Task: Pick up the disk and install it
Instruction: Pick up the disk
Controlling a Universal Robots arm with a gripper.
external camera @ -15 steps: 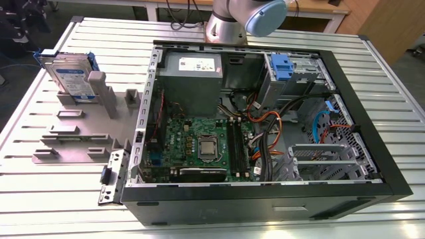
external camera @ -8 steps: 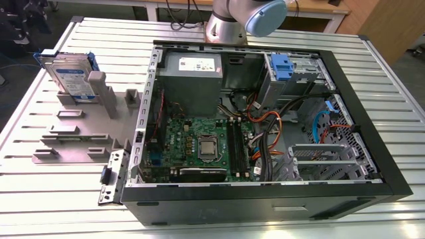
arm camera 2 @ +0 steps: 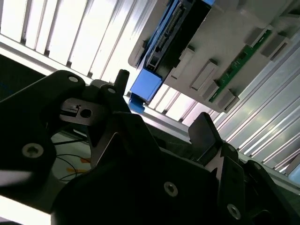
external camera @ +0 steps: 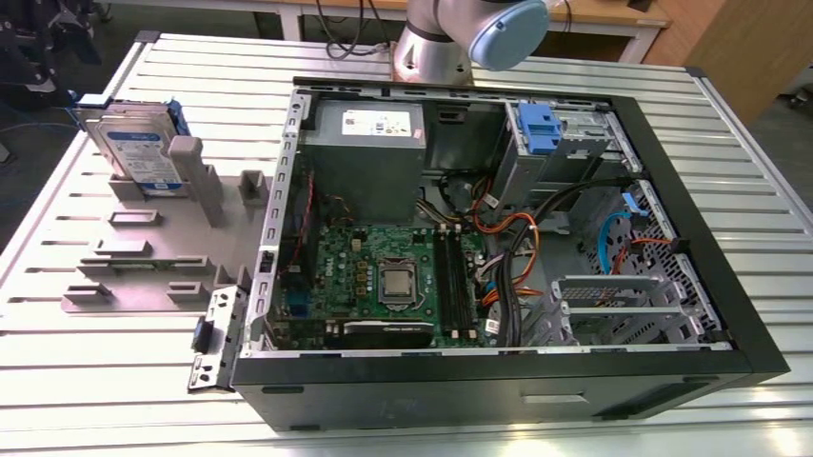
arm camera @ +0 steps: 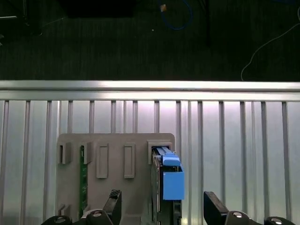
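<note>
The disk (external camera: 132,146) stands on edge in a grey holder (external camera: 152,238) on the table, at the exterior view's left. It is a silver hard drive with a blue-and-white label and blue side rails. In the first wrist view the disk (arm camera: 171,180) shows edge-on with its blue rail facing the camera. My gripper (arm camera: 161,205) hangs above it, open, with one black fingertip on each side and nothing held. In the second wrist view the disk (arm camera 2: 171,40) lies beyond the open gripper (arm camera 2: 161,103), well apart from it.
An open black computer case (external camera: 749,314) fills the table's middle, with a motherboard (external camera: 394,281), a grey power supply (external camera: 366,143) and a drive bay with a blue latch (external camera: 539,129). A green memory stick (arm camera: 83,178) sits in the holder. The slatted table's edge (arm camera: 150,85) borders dark floor.
</note>
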